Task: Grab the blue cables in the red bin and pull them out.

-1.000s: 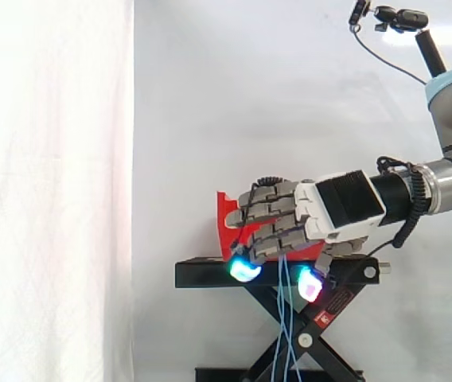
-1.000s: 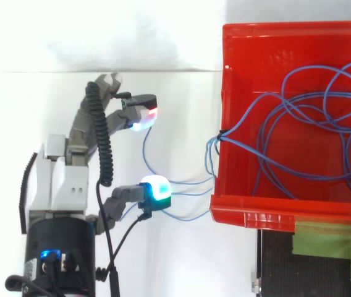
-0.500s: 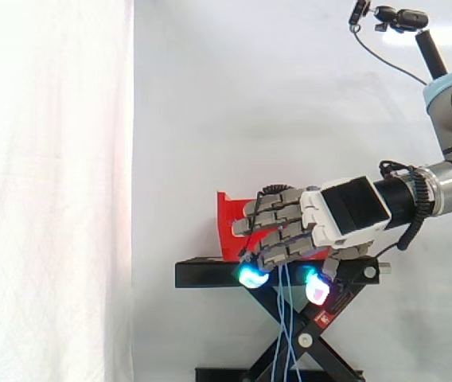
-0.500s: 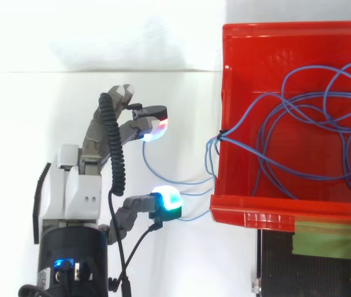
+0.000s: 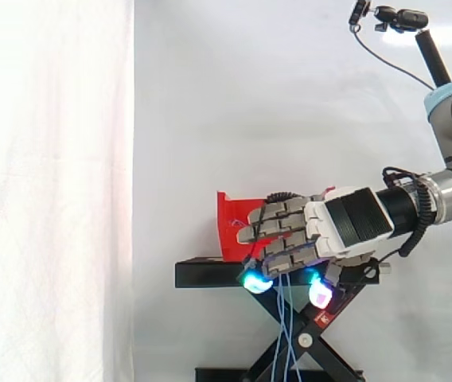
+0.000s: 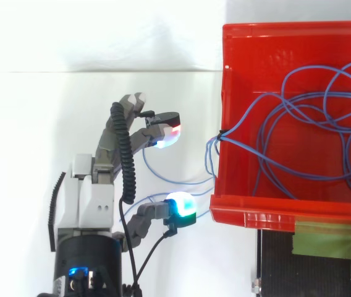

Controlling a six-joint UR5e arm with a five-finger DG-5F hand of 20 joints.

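White curtain, black stand under red bin

Red bin; blue cables; grey-and-white hand, 1 pad glowing cyan-green, 1 pad red-and-white; black stand; white curtain.

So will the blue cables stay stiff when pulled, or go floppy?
Probably floppy: the blue cables hang limp over the edge of the red bin and down past the stand. They look thin, so likely light. Their loops in the bin cross, so they may snag or come out together.
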